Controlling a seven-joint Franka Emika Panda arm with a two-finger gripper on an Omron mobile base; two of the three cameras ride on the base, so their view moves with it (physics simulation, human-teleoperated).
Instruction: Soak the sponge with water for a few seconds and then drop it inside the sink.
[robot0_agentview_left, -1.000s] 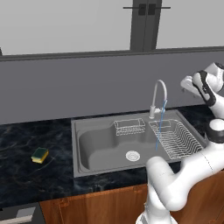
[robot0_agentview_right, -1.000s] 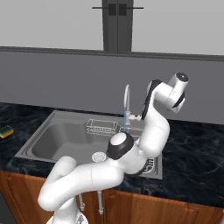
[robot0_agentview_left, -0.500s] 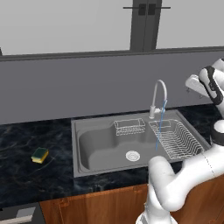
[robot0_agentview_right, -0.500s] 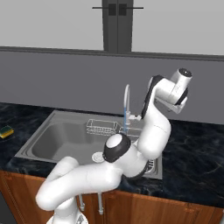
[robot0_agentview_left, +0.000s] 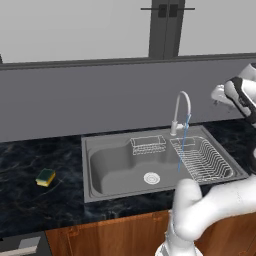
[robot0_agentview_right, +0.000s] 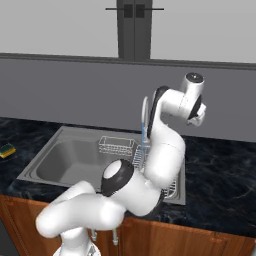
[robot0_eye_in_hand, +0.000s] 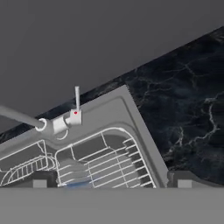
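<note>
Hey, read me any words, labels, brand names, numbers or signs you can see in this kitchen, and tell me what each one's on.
None: no readable text anywhere.
sponge: plain yellow and green, no label.
sink: bare grey steel, no brand.
faucet: no lettering; a small red dot on its handle base is a mark, not a character.
counter: only marble veining.

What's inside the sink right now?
In the sink: a round drain, a small wire basket, the dish rack and water running. No sponge inside; it lies on the counter. The arm hides the front right corner.
</note>
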